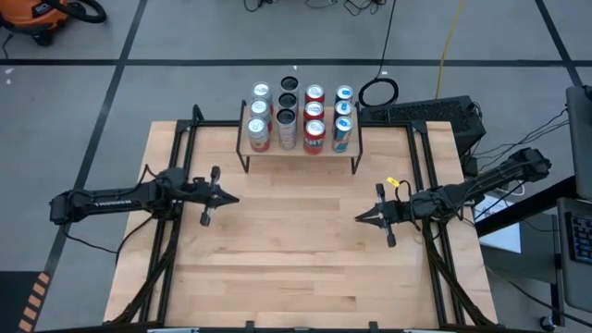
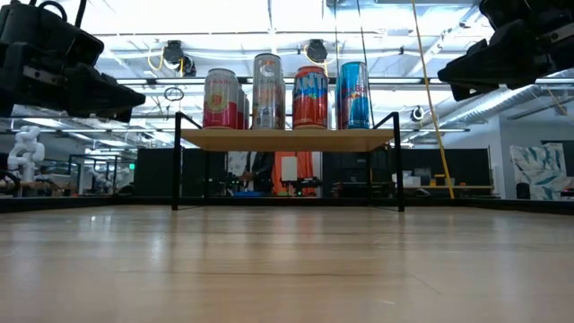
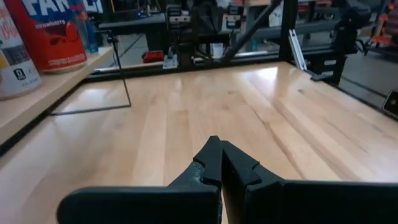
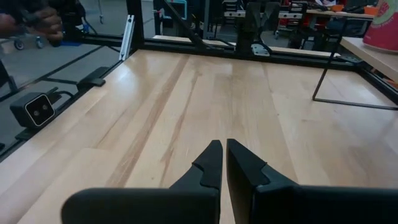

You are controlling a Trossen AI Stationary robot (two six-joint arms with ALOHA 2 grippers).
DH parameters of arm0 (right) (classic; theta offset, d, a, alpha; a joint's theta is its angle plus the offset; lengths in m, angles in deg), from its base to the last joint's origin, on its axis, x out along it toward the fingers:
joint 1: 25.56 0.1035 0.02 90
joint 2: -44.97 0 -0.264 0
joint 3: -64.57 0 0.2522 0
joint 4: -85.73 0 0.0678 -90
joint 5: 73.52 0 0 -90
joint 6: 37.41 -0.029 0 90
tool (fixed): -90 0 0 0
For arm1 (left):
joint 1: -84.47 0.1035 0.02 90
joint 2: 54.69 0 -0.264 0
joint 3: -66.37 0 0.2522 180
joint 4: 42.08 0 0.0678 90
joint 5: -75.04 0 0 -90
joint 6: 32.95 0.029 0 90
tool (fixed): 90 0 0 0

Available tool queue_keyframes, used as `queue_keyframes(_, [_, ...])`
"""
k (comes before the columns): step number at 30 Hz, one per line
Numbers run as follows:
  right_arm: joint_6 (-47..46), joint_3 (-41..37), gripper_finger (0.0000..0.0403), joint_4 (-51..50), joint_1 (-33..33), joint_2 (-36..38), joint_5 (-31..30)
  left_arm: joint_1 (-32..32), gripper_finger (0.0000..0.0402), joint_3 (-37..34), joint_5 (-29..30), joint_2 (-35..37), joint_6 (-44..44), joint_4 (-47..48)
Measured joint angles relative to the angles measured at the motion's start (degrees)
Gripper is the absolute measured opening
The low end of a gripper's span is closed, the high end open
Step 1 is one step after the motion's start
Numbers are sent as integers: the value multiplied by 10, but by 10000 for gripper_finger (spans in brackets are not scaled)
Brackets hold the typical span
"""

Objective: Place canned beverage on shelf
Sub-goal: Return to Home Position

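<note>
**Wood shelf holds twelve cans; both grippers are closed and empty**

Light wood forms the top board of the shelf (image 2: 287,139), which stands on thin black legs (image 2: 175,161) at the far middle of the tabletop (image 1: 296,268). Twelve cans (image 1: 301,116) stand upright on the board in four columns of three, running front to back. The pink and white cans (image 1: 259,135) are at the left end. Next to them are the silver cans (image 1: 286,131) with dark tops, then the red cans (image 1: 314,136). The blue cans (image 1: 341,135) are at the right end. From table height the front four show side by side along the board's near edge, close together, with the silver one reaching slightly higher than its neighbours.

The left gripper (image 1: 229,197) hangs over the left half of the table, in front of the shelf and off to its left, pointing toward the middle. Its fingers (image 3: 210,163) are pressed together with nothing between them.

The right gripper (image 1: 363,218) hangs over the right half, a little nearer the front edge than the left one, and points inward toward it. Its fingers (image 4: 210,160) stand closed with only a hairline gap, and they hold nothing.

Both grippers are well apart from the shelf and from each other. In the low view each arm shows high in an upper corner, clear of the tabletop.
</note>
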Motion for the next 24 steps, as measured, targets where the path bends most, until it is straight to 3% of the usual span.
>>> queue_keyframes(8, [-1,-9,0,11,0,1,0,-8,0,0,13,0,-47,-29])
queue_keyframes(18, [-16,-109,0,146,0,1,2,-60,0,-1,71,1,-60,-45])
queue_keyframes(24, [-22,-114,0,154,0,2,33,-84,0,-1,86,1,-60,-47])
